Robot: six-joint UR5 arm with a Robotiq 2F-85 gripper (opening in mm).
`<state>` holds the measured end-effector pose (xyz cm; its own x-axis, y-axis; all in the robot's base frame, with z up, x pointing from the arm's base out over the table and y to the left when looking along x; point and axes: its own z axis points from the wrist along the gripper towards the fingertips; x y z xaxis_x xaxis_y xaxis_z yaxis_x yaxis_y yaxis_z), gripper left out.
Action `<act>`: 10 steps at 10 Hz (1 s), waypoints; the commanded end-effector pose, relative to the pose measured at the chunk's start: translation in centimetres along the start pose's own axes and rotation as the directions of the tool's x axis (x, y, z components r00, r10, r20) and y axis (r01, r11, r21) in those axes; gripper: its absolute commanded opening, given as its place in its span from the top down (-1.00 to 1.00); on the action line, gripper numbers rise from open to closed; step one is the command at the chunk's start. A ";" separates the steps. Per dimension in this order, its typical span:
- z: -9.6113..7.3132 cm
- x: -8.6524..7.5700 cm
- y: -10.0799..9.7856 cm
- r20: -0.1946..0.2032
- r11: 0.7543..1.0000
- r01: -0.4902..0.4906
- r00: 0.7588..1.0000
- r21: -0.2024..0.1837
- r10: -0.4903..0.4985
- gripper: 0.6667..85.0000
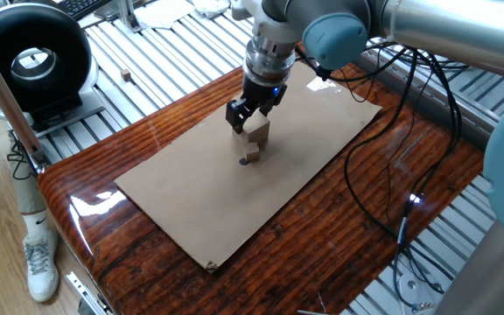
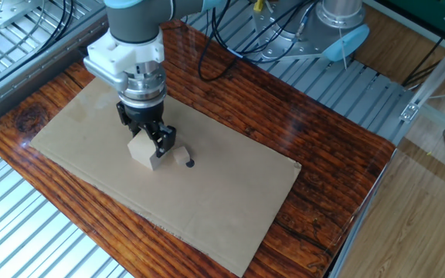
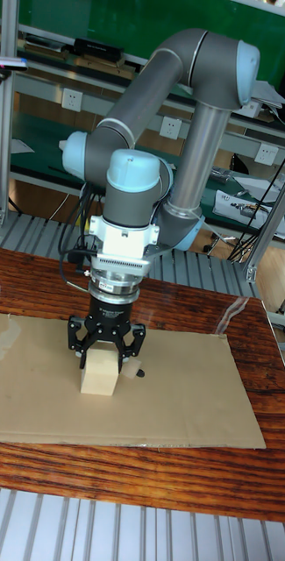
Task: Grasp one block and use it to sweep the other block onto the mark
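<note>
**Big cube pinched, small cube beside the dot**

Going left to right in the other fixed view:

- Cardboard sheet (image 2: 230, 205) lies flat on the glossy wood tabletop (image 2: 327, 147), metal slats around it.
- Gripper (image 2: 147, 139) comes straight down onto the left half of the sheet. Jaws pinching the larger cube (image 2: 143, 149), one finger (image 2: 166, 140) on its right face. Cube bottom looks down on the cardboard; contact vs. slight gap not resolvable.
- Small cube (image 2: 180, 155) sits at about 3 o'clock of the big one, just beside the right finger. Touching or not: can't tell.
- Dark dot (image 2: 190, 163) at about 4 o'clock of the small cube, right at its corner. Cube not covering it.

One fixed view: larger cube (image 1: 257, 132) under the gripper (image 1: 245, 117), small cube (image 1: 249, 151) at 6 o'clock of it, dot (image 1: 244, 161) just below that, partly hidden by the cube edge.

Tall fixed view: gripper (image 3: 103, 349) clamped on the larger cube (image 3: 98, 374), small cube (image 3: 131, 365) at its 2 o'clock, dot (image 3: 141, 372) right next to it.
</note>
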<state>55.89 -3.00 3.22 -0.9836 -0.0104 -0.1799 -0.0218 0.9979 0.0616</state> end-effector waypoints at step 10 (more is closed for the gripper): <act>-0.3 1.9 0.1 -0.022 1.000 -0.009 1.000 0.000 0.009 -0.23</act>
<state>54.27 -3.20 3.18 -0.9869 -0.0071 -0.1609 -0.0160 0.9984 0.0537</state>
